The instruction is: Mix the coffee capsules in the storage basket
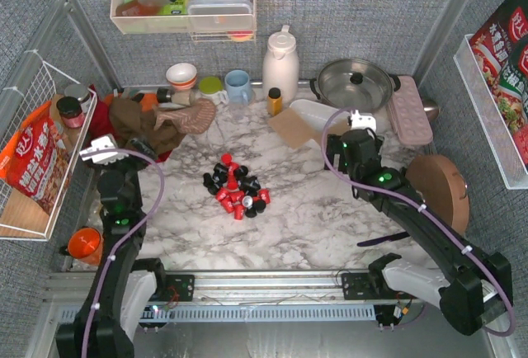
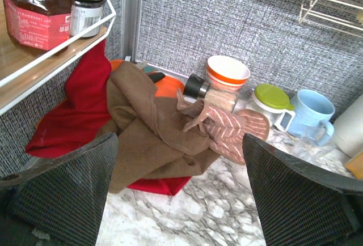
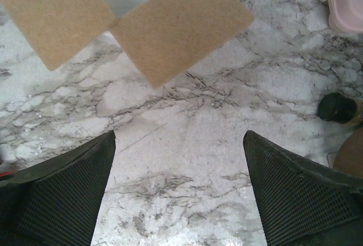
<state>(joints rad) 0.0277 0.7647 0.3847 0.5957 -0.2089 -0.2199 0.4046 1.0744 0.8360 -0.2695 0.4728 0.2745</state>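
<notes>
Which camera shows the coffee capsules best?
Top external: the whole pile of red and black coffee capsules lies centre frame, unobstructed. The left wrist view shows none; the right wrist at most a red sliver at its left edge.

Glossy marble-look table (image 1: 313, 201); brown cloth (image 2: 147, 138) (soft, crumpled); coffee capsules (image 1: 237, 186) perhaps plastic.

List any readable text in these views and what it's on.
Little reads cleanly.
Red bag in left wire rack: white Chinese characters, too blurred.
Red packets in right bin: Chinese print, too small.
Big jar, red label: "STRAWBERRY", rest blurred.
Small jar: blurred.
</notes>
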